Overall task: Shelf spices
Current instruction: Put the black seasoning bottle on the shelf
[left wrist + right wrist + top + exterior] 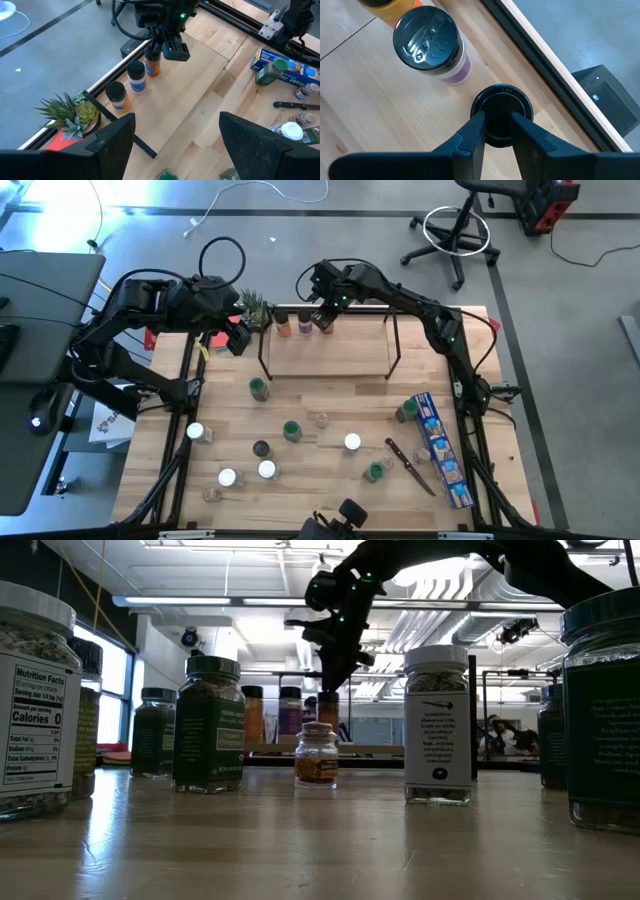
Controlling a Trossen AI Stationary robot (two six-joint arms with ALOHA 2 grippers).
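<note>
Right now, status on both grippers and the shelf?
Right gripper nearly shut over black-capped jar, on shelf beside two shelved jars. Left gripper open, waiting at shelf's left end. Nothing blocking.

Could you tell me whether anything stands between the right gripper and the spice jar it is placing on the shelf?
Nothing visible does: the right gripper is nearly shut over the black-capped jar at the shelf, beside the purple-labelled jar.

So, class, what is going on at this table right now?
The robot is shelving spices. The right pincer is over the shelf at the table's far edge, its fingers nearly closed over the black cap of a jar that stands beside two other jars already there. The left pincer waits open near the shelf's left end. About a dozen jars still stand on the table.
</note>
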